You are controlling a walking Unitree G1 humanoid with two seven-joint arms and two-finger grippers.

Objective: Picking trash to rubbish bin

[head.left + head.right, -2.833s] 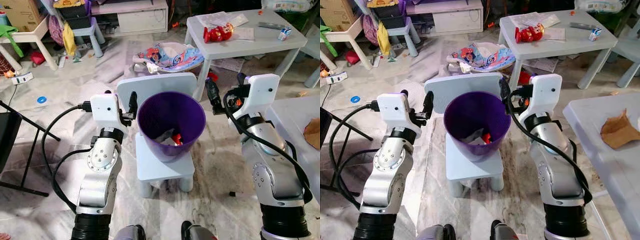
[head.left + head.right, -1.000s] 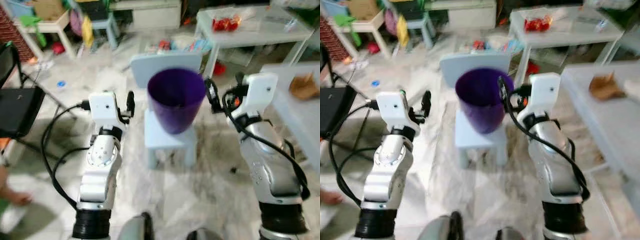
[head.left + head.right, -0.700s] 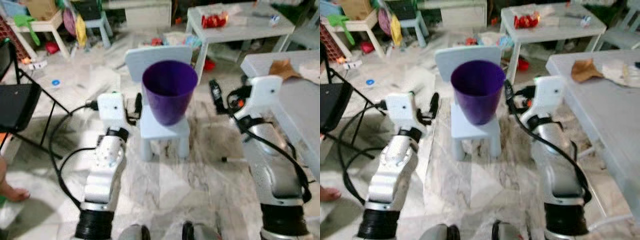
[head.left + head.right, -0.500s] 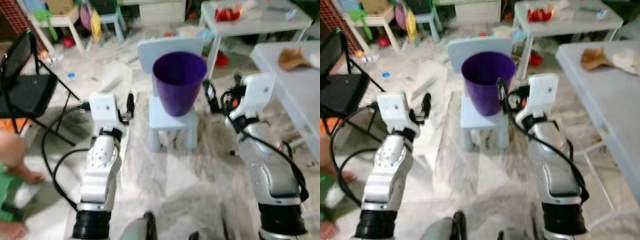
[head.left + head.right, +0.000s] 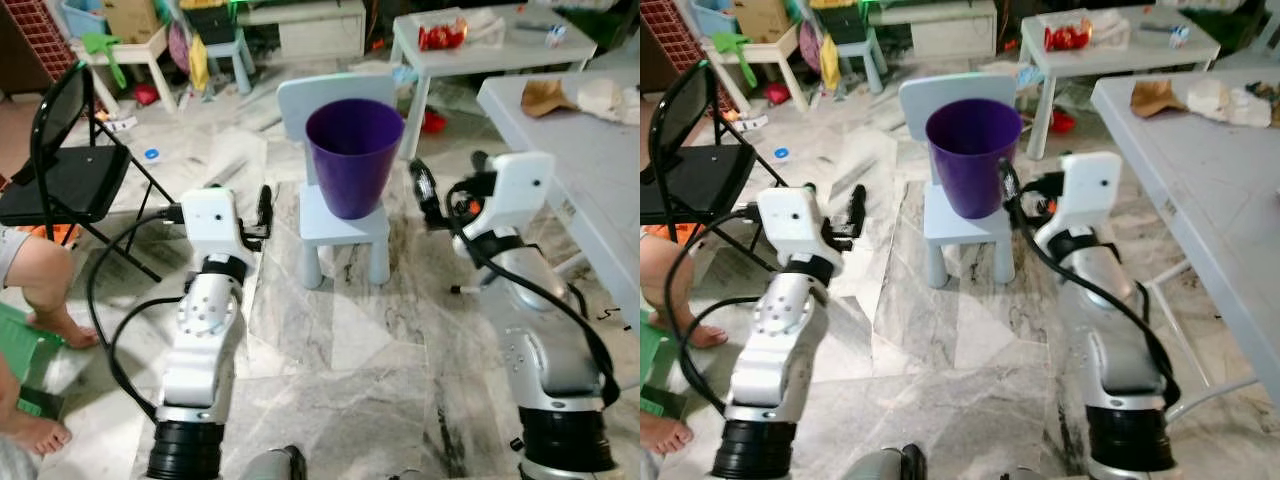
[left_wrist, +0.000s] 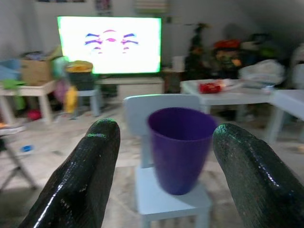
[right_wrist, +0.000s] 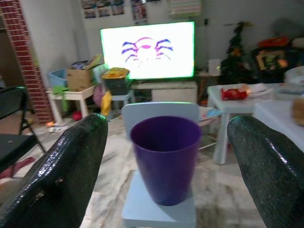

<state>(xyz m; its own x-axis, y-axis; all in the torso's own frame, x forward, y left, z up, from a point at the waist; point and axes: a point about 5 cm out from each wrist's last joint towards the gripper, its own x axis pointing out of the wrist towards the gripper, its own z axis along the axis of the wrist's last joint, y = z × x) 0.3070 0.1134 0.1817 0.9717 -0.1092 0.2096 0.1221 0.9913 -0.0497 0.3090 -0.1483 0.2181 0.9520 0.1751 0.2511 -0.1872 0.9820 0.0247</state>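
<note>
Currently purple bin [image 5: 354, 155] sits on small blue chair [image 5: 340, 215], ahead between both arms. Left pincer [image 6: 161, 175] and right pincer [image 7: 166, 180] both wide open, empty. Brown crumpled paper [image 5: 1154, 97] lies on worktop [image 5: 1200, 170] at right; likely next pickup.

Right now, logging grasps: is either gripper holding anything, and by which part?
Nothing is held. The left gripper and right gripper both have their fingers spread open, empty, facing the purple bin on the small chair.
</note>
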